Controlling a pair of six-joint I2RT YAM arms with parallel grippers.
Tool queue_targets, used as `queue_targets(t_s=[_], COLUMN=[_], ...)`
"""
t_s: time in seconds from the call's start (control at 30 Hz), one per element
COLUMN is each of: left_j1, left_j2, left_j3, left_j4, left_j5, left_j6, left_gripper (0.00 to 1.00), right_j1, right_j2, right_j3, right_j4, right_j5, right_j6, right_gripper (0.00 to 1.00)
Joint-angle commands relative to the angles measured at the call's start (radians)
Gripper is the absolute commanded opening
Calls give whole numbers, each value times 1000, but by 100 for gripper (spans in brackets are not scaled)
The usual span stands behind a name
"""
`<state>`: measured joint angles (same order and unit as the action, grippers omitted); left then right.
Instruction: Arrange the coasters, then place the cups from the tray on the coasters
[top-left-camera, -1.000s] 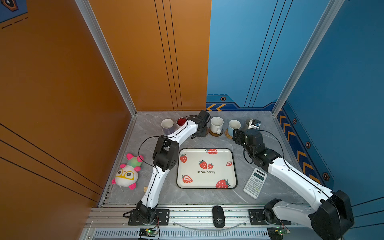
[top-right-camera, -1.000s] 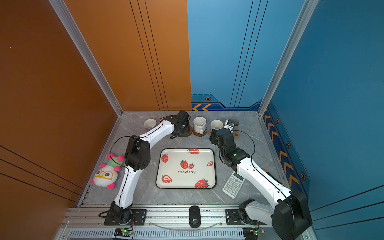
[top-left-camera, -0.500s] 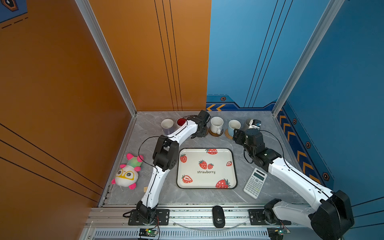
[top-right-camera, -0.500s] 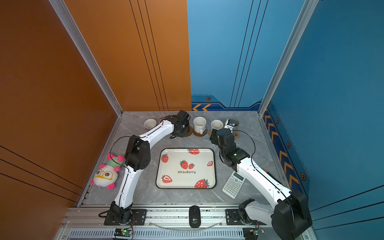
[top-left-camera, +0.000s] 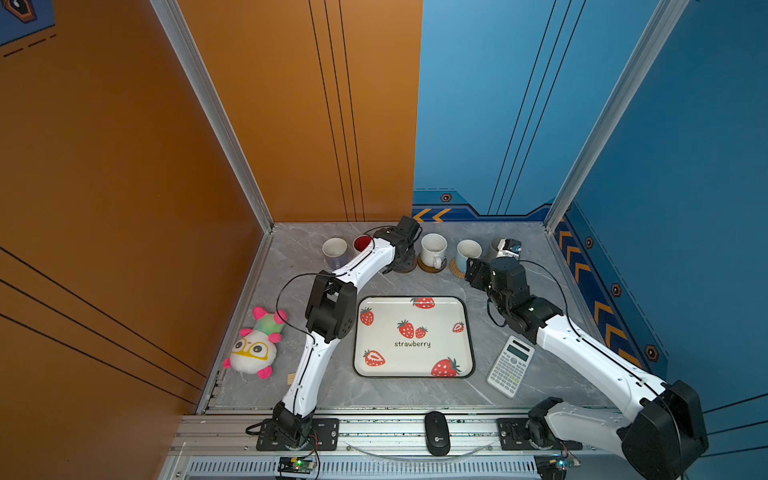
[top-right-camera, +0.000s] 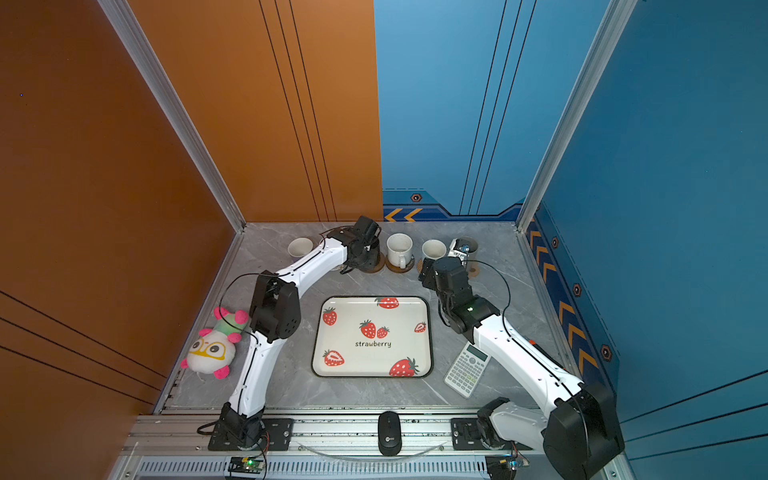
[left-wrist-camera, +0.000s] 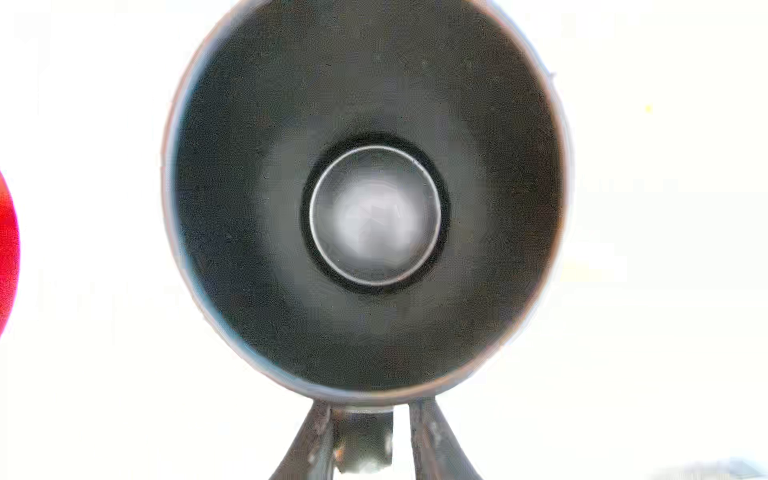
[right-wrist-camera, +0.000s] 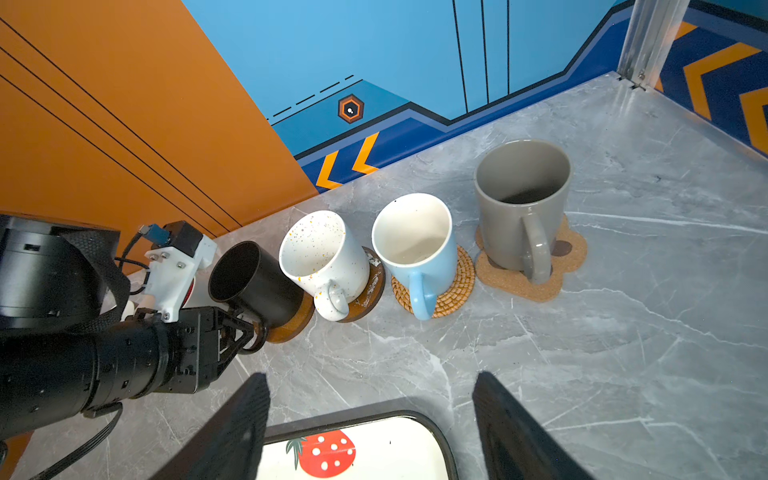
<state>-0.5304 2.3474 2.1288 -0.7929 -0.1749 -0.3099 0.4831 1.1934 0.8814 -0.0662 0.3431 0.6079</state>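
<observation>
Lavender handled mug (top-left-camera: 334, 249): it stands at the far left end of the row; its coaster cannot be made out.
White mug with red inside (top-left-camera: 362, 243): it is placed just right of the first mug and is half hidden by the left arm.
Black glazed mug (left-wrist-camera: 374, 83): it stands upright on a brown wooden disc coaster (right-wrist-camera: 286, 328). Its handle (left-wrist-camera: 361, 440) is turned to the near side, toward the left arm.
Left gripper (right-wrist-camera: 249, 330): the jaws are set on both sides of that handle. A thin gap is seen at one side, so the handle does not look clamped.
Cream strawberry-printed tray with dark rim (top-left-camera: 415, 361): it lies near, in the middle, and no cup is on it.
Speckled cream-white mug (right-wrist-camera: 324, 253), light blue mug (right-wrist-camera: 415, 245), grey mug (right-wrist-camera: 519, 208): they follow to the right, each on its own coaster.
Right gripper (right-wrist-camera: 370, 378): it is held wide apart and empty, above the table between tray and row.
Coming move: a retreat of the left gripper is judged likely. It should be drawn straight back along the handle, toward near left, so that the mug is not dragged off the disc.
</observation>
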Motion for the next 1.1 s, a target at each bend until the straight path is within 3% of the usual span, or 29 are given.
queue_targets(t_s=[0.0, 0.4, 0.7, 0.77, 0.83, 0.93, 1.07], left_j1=[-3, -3, 21, 32, 51, 82, 138], left_j2=[-42, -336, -752, -861, -978, -1145, -1327], left_j3=[8, -192, -634, -758, -907, -1138, -1401], left_j4=[-7, 19, 289, 371, 475, 639, 847], left_j5=[-16, -115, -156, -173, -201, -316, -389], left_j6=[5, 38, 68, 87, 107, 111, 154], left_gripper=[31, 32, 38, 43, 57, 82, 99], right_j1=[-6, -23, -76, -110, -159, -234, -314], right_j2=[-9, -64, -223, -258, -280, -288, -252], right_j3=[-8, 18, 23, 5, -14, -57, -165], right_j4=[13, -68, -175, -171, -169, -166, -92], right_j5=[0, 5, -16, -10, 0, 8, 35], right_j6=[13, -33, -151, -196, -255, -344, -415], right_gripper=[76, 78, 83, 91, 99, 100, 100])
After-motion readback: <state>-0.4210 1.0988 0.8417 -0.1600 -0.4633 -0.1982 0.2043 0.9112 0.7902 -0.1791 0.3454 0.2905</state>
